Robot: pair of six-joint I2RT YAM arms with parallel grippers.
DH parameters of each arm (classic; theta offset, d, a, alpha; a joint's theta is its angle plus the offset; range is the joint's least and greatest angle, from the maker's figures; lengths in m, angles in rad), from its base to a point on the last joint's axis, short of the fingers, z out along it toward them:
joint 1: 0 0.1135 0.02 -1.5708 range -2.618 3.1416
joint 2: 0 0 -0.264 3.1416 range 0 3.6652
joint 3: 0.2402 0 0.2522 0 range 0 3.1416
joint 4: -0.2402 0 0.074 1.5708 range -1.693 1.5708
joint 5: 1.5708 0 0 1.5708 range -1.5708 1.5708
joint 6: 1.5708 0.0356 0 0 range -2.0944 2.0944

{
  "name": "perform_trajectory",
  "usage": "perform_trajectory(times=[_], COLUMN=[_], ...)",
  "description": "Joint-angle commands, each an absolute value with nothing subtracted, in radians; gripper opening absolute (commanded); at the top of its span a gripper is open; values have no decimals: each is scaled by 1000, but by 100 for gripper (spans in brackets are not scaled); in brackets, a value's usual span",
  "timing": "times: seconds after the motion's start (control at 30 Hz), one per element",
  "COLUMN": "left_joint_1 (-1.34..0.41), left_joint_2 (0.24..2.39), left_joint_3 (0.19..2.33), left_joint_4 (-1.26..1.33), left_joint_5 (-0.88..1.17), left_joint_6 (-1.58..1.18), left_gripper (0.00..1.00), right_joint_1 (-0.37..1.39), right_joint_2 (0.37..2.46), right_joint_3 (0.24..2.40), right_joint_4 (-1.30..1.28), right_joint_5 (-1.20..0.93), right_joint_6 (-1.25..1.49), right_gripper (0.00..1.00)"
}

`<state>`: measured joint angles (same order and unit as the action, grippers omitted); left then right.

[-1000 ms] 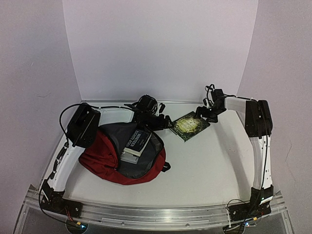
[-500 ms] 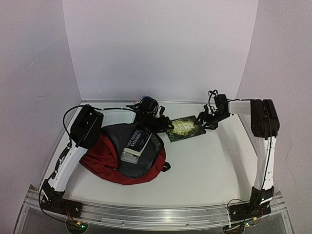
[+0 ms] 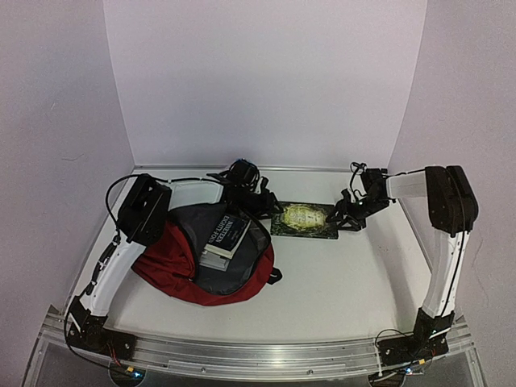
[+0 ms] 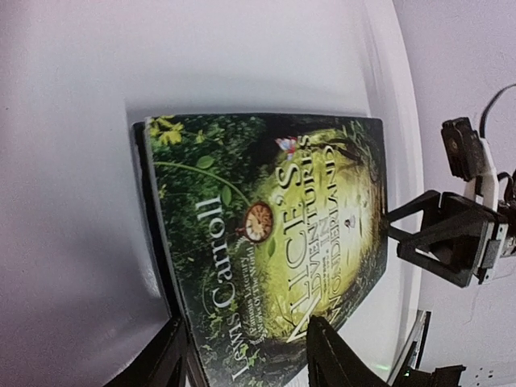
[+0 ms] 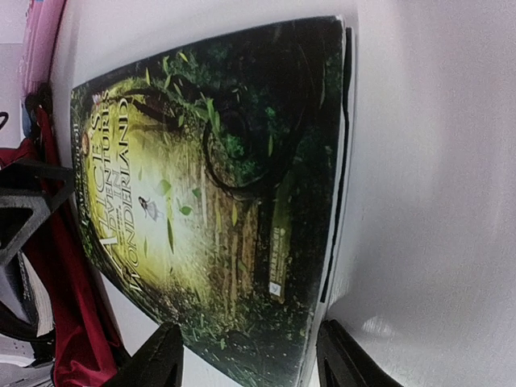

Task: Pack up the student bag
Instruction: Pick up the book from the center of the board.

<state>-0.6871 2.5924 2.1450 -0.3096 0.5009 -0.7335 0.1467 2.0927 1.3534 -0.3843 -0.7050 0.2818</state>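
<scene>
a: student bag (image 3: 165, 262)?
b: near left on the surface (image 3: 347, 282). soft dark red fabric, grey-lined, gaping open. beyond it, a flat glossy book (image 3: 304, 219).
a: tools?
b: left tool (image 4: 246, 363) and right tool (image 5: 246, 355) straddle its opposite ends. pinching or not, cannot tell.

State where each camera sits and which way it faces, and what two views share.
Top external: above, behind the bases, looking down; left arm, right arm and student bag show.
Left wrist: on the left arm, facing the book; own jaws at bottom.
Right wrist: on the right arm, facing the book; own jaws at bottom.
Shared: both wrist views show that book.
</scene>
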Motion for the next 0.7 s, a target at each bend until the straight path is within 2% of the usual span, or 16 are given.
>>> perform_trajectory(times=[0.0, 0.17, 0.53, 0.67], left_joint_1=[-701, -707, -724, -725], left_joint_2=[2646, 2607, 2468, 2457], left_joint_3=[2238, 2186, 2019, 1984], left_joint_4=[-375, -283, -71, 2], left_joint_5=[535, 586, 629, 667], left_joint_6=[-755, -750, -710, -728], left_gripper=[47, 36, 2, 0], right_joint_1=[162, 162, 163, 163], right_joint_2=[2073, 2054, 2041, 2035], right_joint_3=[1281, 1263, 1224, 1210], right_joint_4=[-425, -413, -387, -380], right_joint_5=[-744, -749, -758, -767], right_joint_6=[293, 291, 288, 284], right_gripper=[54, 52, 50, 49])
